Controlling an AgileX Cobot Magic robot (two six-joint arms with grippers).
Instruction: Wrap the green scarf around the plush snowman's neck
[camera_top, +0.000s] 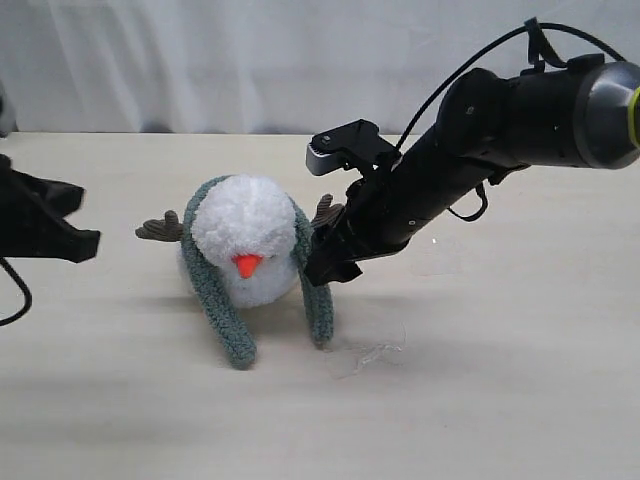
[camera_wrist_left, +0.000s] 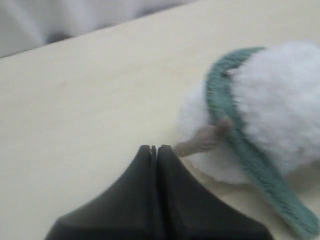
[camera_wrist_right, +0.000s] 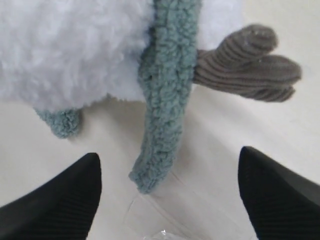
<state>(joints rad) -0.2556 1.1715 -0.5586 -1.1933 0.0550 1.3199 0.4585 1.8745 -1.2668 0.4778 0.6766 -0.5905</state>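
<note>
The plush snowman lies on the table with its orange nose toward the front. The green scarf loops behind its neck, and both ends trail forward on either side. My right gripper is open just right of the snowman. In the right wrist view its jaws straddle the scarf's right end without touching it, near a brown twig arm. My left gripper hangs at the far left, shut and empty. The snowman, the scarf and the other twig arm sit just beyond its tips.
A scrap of clear plastic film lies on the tabletop in front of the right scarf end, also seen in the right wrist view as a clear film. A white curtain hangs behind the table.
</note>
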